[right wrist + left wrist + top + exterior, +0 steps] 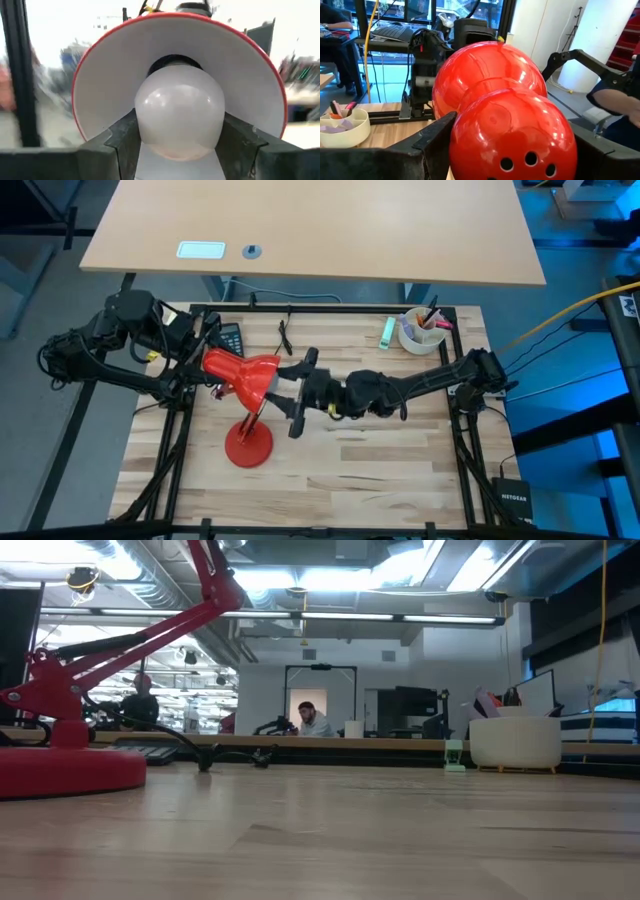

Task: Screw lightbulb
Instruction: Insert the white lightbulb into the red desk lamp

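Observation:
A red desk lamp stands on its round base (247, 446) at the table's left middle, its shade (243, 376) raised and tipped sideways, mouth toward the table's right. My left gripper (212, 364) is around the shade's rear dome (512, 135). My right gripper (286, 393) reaches level into the shade's mouth and is shut on the white frosted lightbulb (180, 111). The bulb sits deep inside the shade's white interior (105, 85), in front of the dark socket (175, 62). Its screw base is hidden. The shade hides the bulb in the high view. My left gripper pinches the shade's narrow rear dome (470, 145) between its two fingers (436, 141), coming level from the table's left. The shade is held clear above the table, mouth facing away from the gripper. My right gripper pinches the bulb's rounded glass (145, 125) between its two fingers (122, 142), at its widest part. The fingers come level from the table's right, along the bulb's axis. The bulb is lifted clear of the table, its base end pointing into the socket.
A white cup of pens (420, 332) and a small green object (385, 330) stand at the far right of the table. A dark calculator (230, 338) and a black cable (285, 332) lie at the far left. The lamp's base also shows in the low view (60, 768).

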Available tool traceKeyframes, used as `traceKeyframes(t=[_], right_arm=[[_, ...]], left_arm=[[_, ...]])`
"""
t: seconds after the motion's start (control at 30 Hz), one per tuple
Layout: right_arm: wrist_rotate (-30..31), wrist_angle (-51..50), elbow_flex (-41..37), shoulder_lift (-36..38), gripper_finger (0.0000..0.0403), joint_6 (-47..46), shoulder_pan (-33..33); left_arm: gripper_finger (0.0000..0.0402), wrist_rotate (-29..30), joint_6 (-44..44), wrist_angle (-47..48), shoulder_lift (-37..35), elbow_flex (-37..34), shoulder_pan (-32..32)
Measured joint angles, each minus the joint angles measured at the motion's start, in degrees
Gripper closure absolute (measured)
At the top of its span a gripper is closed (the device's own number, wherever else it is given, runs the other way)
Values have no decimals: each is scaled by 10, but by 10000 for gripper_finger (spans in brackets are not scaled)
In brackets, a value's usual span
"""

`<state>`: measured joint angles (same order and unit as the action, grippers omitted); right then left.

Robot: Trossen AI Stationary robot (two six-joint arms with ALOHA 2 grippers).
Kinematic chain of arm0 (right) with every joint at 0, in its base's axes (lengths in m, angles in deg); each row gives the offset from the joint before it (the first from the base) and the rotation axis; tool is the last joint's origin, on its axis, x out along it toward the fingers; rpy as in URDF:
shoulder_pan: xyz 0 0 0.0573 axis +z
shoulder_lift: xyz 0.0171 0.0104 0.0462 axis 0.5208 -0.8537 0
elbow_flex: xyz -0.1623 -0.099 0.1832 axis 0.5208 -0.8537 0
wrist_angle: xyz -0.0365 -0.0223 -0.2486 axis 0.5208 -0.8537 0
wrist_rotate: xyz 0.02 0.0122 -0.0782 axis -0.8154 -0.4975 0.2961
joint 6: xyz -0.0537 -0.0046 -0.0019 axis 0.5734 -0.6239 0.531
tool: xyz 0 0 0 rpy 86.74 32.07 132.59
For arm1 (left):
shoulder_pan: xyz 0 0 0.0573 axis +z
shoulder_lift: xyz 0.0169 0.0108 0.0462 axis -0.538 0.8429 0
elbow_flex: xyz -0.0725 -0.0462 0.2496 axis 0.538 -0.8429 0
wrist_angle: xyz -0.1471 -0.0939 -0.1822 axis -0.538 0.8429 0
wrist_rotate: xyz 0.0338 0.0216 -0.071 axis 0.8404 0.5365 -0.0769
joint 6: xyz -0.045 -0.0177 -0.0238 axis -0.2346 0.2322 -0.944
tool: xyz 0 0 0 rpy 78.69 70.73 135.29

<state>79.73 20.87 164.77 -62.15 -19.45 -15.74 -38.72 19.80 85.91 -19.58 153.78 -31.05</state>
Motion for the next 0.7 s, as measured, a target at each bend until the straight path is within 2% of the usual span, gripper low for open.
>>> traceKeyframes(t=[0.27,0.37,0.57,0.7], right_arm=[[-27,4,0,0,191,-391,-13],[-27,2,1,1,191,-501,-16],[-27,6,1,1,176,-608,-18],[-34,4,1,1,160,-639,-18]], left_arm=[[135,0,15,1,0,0,0],[135,0,19,1,0,0,0],[135,2,27,0,0,0,0],[135,2,29,1,0,0,0]])
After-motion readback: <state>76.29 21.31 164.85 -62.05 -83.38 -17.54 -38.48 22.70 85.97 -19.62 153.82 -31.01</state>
